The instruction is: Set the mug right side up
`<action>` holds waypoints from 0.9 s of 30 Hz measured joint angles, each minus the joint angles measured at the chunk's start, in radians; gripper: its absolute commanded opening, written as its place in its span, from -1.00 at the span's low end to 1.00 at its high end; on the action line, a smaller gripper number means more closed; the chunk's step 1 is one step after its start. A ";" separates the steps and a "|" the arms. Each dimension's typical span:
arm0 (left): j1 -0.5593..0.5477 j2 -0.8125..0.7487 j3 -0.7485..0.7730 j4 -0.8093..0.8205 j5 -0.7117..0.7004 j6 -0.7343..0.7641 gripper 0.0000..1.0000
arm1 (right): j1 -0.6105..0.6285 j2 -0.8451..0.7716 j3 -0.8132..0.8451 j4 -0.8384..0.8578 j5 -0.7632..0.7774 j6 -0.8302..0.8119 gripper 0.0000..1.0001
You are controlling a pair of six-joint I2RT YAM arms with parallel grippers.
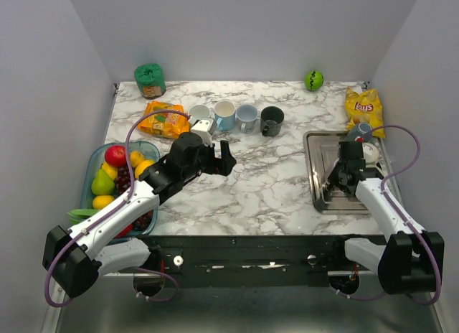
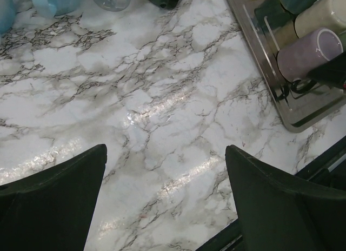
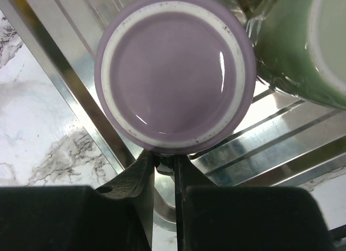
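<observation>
Well, I am working over a white marble table [image 1: 272, 182] veined in grey, closed in by plain grey walls behind and on both sides. Toward the back stand a white mug [image 1: 199, 115], a pale blue mug [image 1: 224, 114], a grey-blue mug [image 1: 247, 116] and a dark mug [image 1: 272, 120] in a row, mouths up. An orange snack packet [image 1: 163, 119] lies just left of them, with a green bag [image 1: 149, 78] in the far left corner. A green ball [image 1: 313, 80] sits at the back wall. A yellow crisp bag [image 1: 362, 107] lies just behind a metal tray [image 1: 319, 182] on the right. A fruit tub [image 1: 95, 161] sits at the left edge, partly under my left arm.

My left gripper [image 2: 165, 148] hangs over bare marble near the white mug, its fingers spread wide with nothing between them.

My right gripper [image 3: 166, 159] is over the tray. The purple mug [image 3: 175, 83] is in there, its base turned squarely at the wrist camera, so it is not right side up. A pale green mug [image 3: 303, 45] crowds it closely on one side. The right fingers are drawn almost together at the mug's lower edge, leaving only a slit, and I cannot tell whether they pinch any part of it.
</observation>
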 measured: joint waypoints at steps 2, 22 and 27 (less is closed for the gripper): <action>0.000 0.000 -0.005 0.009 0.000 0.000 0.97 | 0.007 0.035 0.025 0.004 0.002 -0.004 -0.99; 0.000 0.012 -0.008 0.163 0.126 -0.131 0.98 | 0.089 -0.293 0.193 0.128 -0.549 0.035 -0.99; -0.005 0.050 -0.010 0.392 0.249 -0.273 0.98 | 0.116 -0.329 0.193 0.282 -0.713 0.138 -0.99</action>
